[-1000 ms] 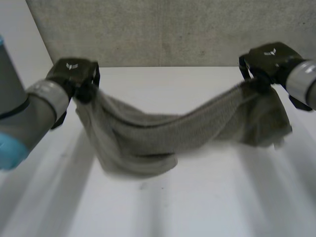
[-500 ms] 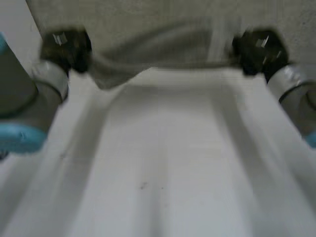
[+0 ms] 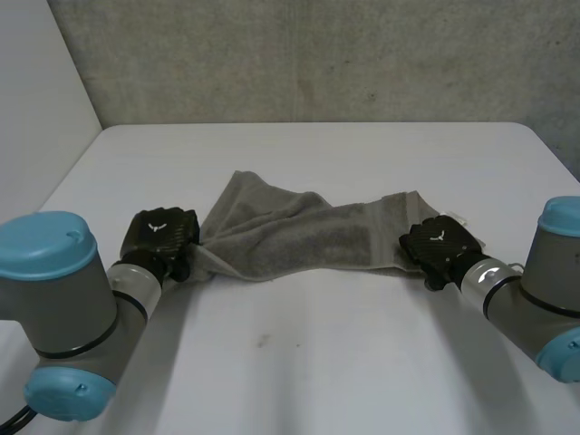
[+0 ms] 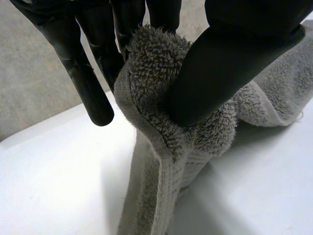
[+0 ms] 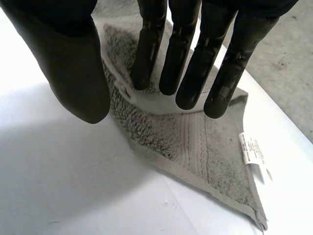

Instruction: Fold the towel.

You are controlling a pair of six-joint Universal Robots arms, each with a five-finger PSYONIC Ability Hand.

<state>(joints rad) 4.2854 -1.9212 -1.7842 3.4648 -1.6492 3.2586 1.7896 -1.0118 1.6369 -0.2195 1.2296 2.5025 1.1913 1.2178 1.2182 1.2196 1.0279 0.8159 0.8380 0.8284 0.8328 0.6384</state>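
Observation:
A grey towel lies crumpled in a band across the middle of the white table. My left hand is at the towel's left corner. In the left wrist view its thumb presses a bunched corner of the towel against the fingers. At the towel's right end rests my right hand. Its fingers are straight and spread from the thumb, just above the towel's corner, which lies flat on the table with a white label showing.
A grey concrete wall runs along the table's far edge. White tabletop stretches in front of the towel, between my two forearms.
The towel hung stretched in the air between both hands, swung up toward the wall, and now lies on the table. Both hands have come down low. The right hand's fingers have loosened.

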